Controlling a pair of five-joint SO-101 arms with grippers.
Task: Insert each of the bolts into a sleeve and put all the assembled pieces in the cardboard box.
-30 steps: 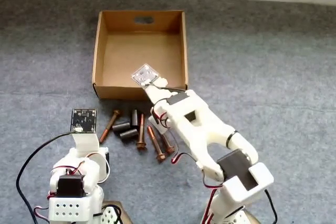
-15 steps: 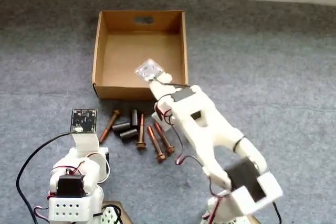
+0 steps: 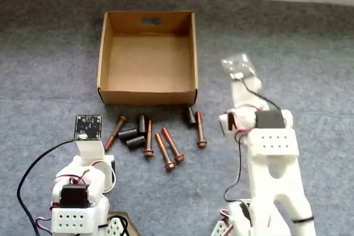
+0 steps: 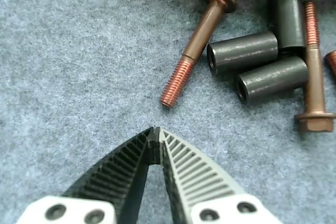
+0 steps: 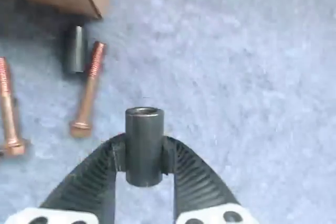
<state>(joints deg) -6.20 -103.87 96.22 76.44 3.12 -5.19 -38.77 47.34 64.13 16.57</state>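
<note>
The right tool (image 5: 143, 148) is gripping a dark sleeve (image 5: 143, 129), its open end pointing ahead. The left tool (image 4: 156, 137) is hanging closed, a bolt (image 4: 198, 43) lying just beyond its tips.

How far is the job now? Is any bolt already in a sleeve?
Done: nothing; the cardboard box is empty and nothing is assembled. In hand: the right pincer grips one sleeve. Remaining: five bolts and four sleeves lie loose on the carpet; the left pincer is shut, holding nothing.
</note>
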